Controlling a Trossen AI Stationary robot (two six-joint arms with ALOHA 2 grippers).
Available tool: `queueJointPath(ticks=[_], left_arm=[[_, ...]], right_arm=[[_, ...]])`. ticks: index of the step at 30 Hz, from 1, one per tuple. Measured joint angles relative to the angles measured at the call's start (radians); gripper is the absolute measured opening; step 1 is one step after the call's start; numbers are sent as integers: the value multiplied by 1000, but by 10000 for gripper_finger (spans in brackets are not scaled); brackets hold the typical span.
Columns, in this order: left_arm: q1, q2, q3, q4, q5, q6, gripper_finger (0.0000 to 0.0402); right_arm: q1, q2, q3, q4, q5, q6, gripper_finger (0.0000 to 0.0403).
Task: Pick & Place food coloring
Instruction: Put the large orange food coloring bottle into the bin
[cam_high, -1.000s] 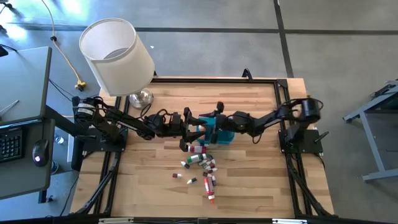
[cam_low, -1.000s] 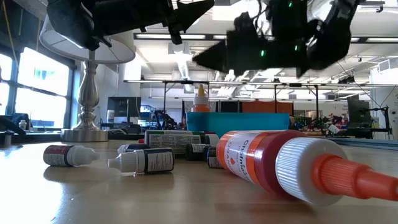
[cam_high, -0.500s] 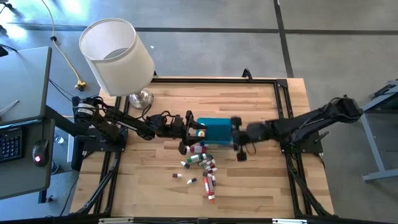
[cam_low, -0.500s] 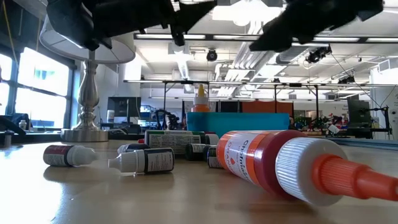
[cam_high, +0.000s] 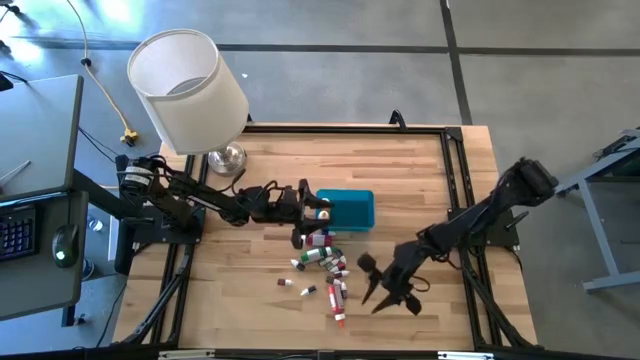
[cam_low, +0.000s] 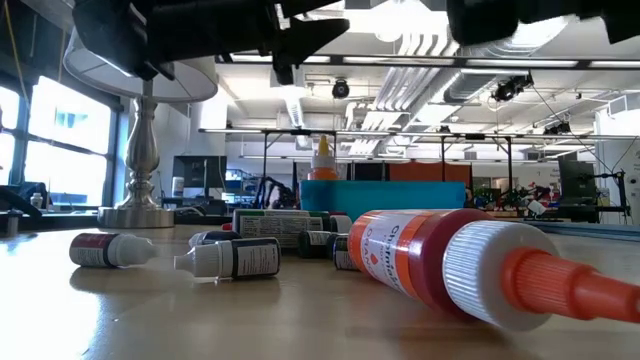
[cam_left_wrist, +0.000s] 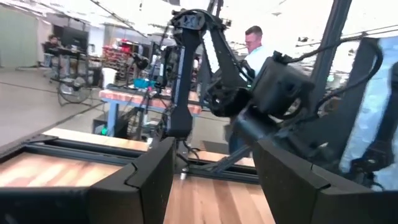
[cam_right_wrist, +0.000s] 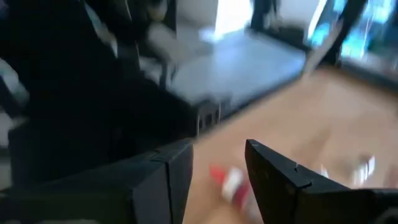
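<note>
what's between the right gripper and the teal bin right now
In the high view, only bare wooden table separates the right gripper from the teal bin; the food coloring bottles lie off to the side.

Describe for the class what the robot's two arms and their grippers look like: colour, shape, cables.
Both arms are dark, near-black jointed links mounted on black frames at the table's sides. The left arm carries looping black cables along its links. The left gripper ends in two broad, flat, angular matte black fingers. The right gripper has the same pair of chunky dark fingers. No markings are readable.
</note>
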Motion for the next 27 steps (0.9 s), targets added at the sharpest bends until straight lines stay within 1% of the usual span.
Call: queueJointPath(ticks=[2,4,6,8,10,12,15,18,20,23,25,27], left_arm=[[0,0,0,0,-8,7,214],[1,0,0,0,-9,7,214],[0,0,0,1,-8,7,214],[0,0,0,-3,-4,7,214],[0,0,0,-7,-3,7,214],[0,0,0,-7,3,7,214],[0,0,0,-3,16,7,214],[0,0,0,-1,18,7,214],[0,0,0,-1,18,8,214],[0,0,0,1,18,10,214],[0,0,0,2,17,10,214],[0,0,0,5,17,10,214]], right_arm=[[-7,14,0,79,-21,0,140],[-22,32,16,98,-38,4,140],[-35,51,36,98,0,1,140],[-45,66,54,107,75,-4,140],[-50,68,55,106,104,0,140],[-54,68,55,122,87,-9,140],[-51,67,55,203,35,23,139],[-52,66,55,264,46,84,139],[-52,66,55,262,69,117,139],[-59,66,90,127,96,108,139],[-61,67,146,-15,85,43,139],[-58,67,231,-174,87,-61,139]])
